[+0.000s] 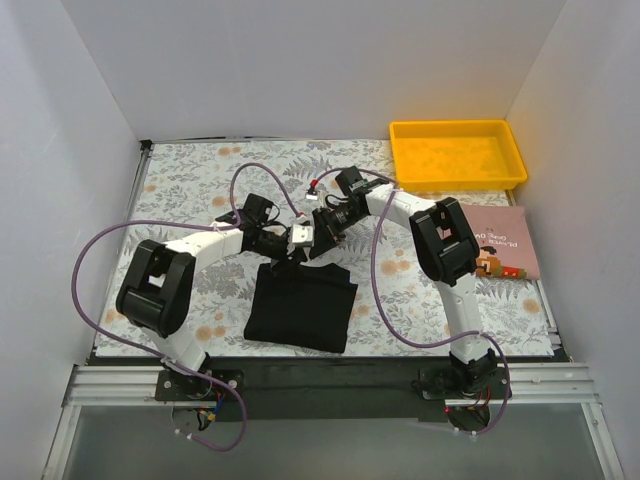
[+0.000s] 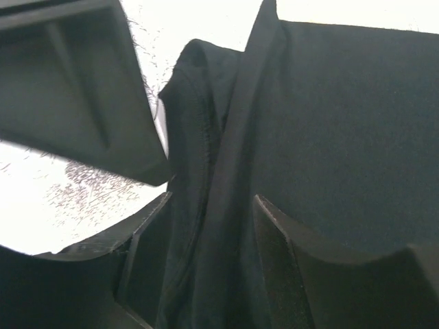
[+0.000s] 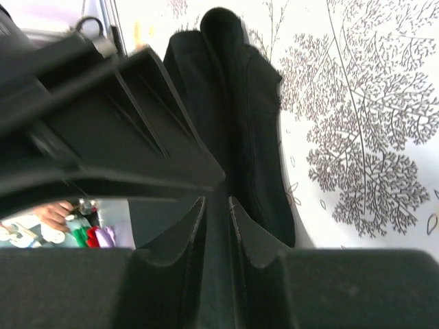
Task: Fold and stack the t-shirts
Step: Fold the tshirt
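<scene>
One black t-shirt (image 1: pixel 300 308) lies folded into a rectangle on the flowered cloth, near the front middle. Both grippers meet at its far edge. My left gripper (image 1: pixel 284 248) comes in from the left. In the left wrist view its jaws (image 2: pixel 209 219) are closing around a raised fold of the black fabric (image 2: pixel 343 137). My right gripper (image 1: pixel 313 240) comes in from the right. In the right wrist view its jaws (image 3: pixel 216 205) are nearly together with a thin layer of the shirt (image 3: pixel 254 123) between them. The right gripper's body fills the upper left of the left wrist view.
A yellow tray (image 1: pixel 455 182) stands at the back right. A pinkish folded t-shirt lies at the right edge, with a small coloured print (image 1: pixel 497 268) at its near corner. White walls close in the table on three sides.
</scene>
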{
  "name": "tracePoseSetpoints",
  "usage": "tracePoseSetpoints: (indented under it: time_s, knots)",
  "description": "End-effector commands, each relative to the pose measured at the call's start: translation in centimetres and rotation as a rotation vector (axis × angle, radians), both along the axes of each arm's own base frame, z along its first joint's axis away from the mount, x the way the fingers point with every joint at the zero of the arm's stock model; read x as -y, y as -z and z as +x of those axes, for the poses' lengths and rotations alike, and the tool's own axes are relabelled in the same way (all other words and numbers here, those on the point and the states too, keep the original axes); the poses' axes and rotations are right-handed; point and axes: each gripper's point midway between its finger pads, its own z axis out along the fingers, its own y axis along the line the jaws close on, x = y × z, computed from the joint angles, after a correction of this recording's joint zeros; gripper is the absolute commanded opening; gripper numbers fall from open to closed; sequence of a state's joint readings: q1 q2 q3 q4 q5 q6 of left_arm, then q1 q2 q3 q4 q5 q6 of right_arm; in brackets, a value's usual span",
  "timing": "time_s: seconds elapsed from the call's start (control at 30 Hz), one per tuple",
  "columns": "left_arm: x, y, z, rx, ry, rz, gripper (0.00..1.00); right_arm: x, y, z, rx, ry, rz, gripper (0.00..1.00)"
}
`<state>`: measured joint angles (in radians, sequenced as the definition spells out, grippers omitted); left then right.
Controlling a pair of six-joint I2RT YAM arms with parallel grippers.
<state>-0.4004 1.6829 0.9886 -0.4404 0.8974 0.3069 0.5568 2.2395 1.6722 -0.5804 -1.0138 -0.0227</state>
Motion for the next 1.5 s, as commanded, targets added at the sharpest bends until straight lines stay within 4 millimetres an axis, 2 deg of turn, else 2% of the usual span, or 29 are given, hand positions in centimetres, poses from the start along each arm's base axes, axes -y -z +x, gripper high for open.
tracePoseSetpoints:
  time_s: [0.0, 0.13, 0.17, 0.2, 0.37, 0.5, 0.53, 0.57, 0.63, 0.7, 0.77, 0.8, 0.87, 0.9, 0.97, 1.13, 1.3, 1.47]
  knots:
    - [0.4, 0.4, -0.1, 0.028, 0.031, -0.001, 0.48, -1.0, -0.8, 0.6, -0.020, 0.010, 0.046, 0.24]
    - [0.4, 1.6, -0.9, -0.007, 0.052, 0.026, 0.46, -0.9, 0.0, 0.6, -0.041, 0.023, 0.029, 0.20]
    - [0.4, 2.0, -1.1, -0.015, 0.055, 0.032, 0.44, -0.9, 0.0, 0.7, -0.042, 0.025, 0.029, 0.19]
    - [0.3, 2.2, -1.2, -0.018, 0.056, 0.037, 0.38, -1.0, 0.3, 0.6, -0.050, 0.026, 0.025, 0.18]
    - [0.2, 2.4, -1.4, -0.020, 0.059, 0.048, 0.31, -1.3, 0.5, 0.7, -0.054, 0.024, 0.025, 0.18]
    - [0.2, 1.6, -1.7, -0.006, 0.063, 0.034, 0.11, -1.8, 0.7, 0.1, -0.070, 0.003, 0.034, 0.14]
    - [0.3, 0.7, -1.7, 0.017, 0.066, 0.019, 0.05, -2.1, 0.7, -0.3, -0.066, -0.010, 0.038, 0.14]
    - [0.1, 0.8, -2.2, 0.012, 0.067, 0.019, 0.03, -2.3, 0.7, -0.6, -0.068, -0.021, 0.044, 0.13]
    - [0.1, -0.4, -2.5, 0.057, 0.074, -0.001, 0.00, -2.8, 0.6, -1.2, -0.063, -0.048, 0.056, 0.12]
    - [-0.3, -0.4, -3.2, 0.074, 0.070, 0.005, 0.00, -3.2, 0.5, -1.9, -0.067, -0.073, 0.071, 0.12]
    - [-0.2, -1.6, -2.9, 0.143, 0.053, -0.016, 0.00, -3.6, 0.8, -2.7, -0.081, -0.096, 0.076, 0.12]
    - [-0.5, -1.1, -3.4, 0.144, 0.048, -0.011, 0.00, -3.6, 1.2, -3.1, -0.092, -0.106, 0.078, 0.12]
    - [-0.5, -2.0, -3.3, 0.215, 0.045, -0.021, 0.00, -3.7, 1.6, -3.8, -0.106, -0.126, 0.082, 0.12]
    - [-0.7, -1.6, -3.8, 0.223, 0.049, -0.017, 0.00, -3.6, 2.2, -4.1, -0.120, -0.131, 0.079, 0.12]
    - [-0.7, -2.3, -3.7, 0.285, 0.044, -0.028, 0.00, -3.6, 2.8, -4.3, -0.133, -0.136, 0.076, 0.12]
    - [-1.1, -2.6, -3.5, 0.385, 0.015, -0.039, 0.00, -3.0, 5.8, -5.1, -0.166, -0.154, 0.053, 0.12]
    - [-0.9, -4.3, -1.6, 0.493, -0.041, -0.075, 0.00, -2.4, 7.4, -5.9, -0.184, -0.172, 0.039, 0.12]
    - [-0.5, -6.0, 1.0, 0.572, -0.097, -0.099, 0.00, -1.9, 7.8, -6.3, -0.183, -0.180, 0.033, 0.12]
